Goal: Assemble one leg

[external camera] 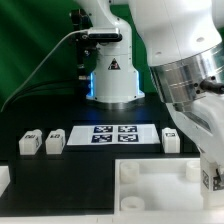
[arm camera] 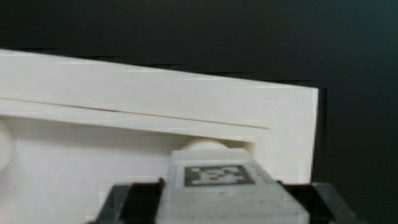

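Note:
In the wrist view my gripper (arm camera: 221,205) is shut on a leg (arm camera: 215,172). This white post with a black-and-white tag sits between the two dark fingers (arm camera: 135,205). It is held over the large white tray (arm camera: 125,95), near the tray's edge beside the black table. In the exterior view the gripper (external camera: 209,180) is low at the right, above the tray (external camera: 150,185), and its fingertips are mostly hidden by the arm. Two more legs (external camera: 30,142) (external camera: 55,140) lie at the exterior view's left. Another leg (external camera: 171,139) stands right of the marker board.
The marker board (external camera: 112,134) lies flat mid-table in front of the robot base (external camera: 112,75). A white piece (external camera: 4,180) shows at the exterior view's left edge. The arm's bulk fills the upper right.

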Robot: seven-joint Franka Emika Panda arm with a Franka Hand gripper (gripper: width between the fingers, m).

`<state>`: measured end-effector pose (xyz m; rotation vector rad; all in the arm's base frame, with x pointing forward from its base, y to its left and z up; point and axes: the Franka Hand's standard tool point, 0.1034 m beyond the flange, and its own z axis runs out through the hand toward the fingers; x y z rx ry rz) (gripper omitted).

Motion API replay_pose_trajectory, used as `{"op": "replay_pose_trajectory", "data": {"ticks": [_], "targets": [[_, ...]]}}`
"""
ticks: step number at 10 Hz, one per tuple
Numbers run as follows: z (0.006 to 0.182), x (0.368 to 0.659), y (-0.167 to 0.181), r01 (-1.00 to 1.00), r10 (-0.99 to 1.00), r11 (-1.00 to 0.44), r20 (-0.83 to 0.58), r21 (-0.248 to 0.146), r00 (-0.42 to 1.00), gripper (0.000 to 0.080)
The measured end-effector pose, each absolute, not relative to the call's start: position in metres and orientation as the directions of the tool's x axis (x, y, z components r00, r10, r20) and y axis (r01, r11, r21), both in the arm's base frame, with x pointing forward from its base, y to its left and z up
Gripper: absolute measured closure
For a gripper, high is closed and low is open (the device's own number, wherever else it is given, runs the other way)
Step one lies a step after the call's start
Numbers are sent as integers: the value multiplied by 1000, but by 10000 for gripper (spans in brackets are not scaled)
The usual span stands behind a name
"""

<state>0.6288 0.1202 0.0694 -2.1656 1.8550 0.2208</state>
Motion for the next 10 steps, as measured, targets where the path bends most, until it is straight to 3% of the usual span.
{"op": "replay_pose_trajectory", "data": {"ticks": [1, 2, 3, 4, 8, 10], "targets": [[69, 628, 121, -975, -933, -187, -288, -123, 215, 502], [69, 626, 123, -963, -920, -238, -287, -127, 265, 257], [72, 627, 122, -907, -869, -394, -260, -150, 420, 257], [76, 630, 121, -810, -781, -560, -213, -177, 587, 173], [74, 631, 119, -517, -504, -821, -119, -240, 855, 151], [75, 635, 114, -226, -229, -955, -9, -193, 973, 150]]}}
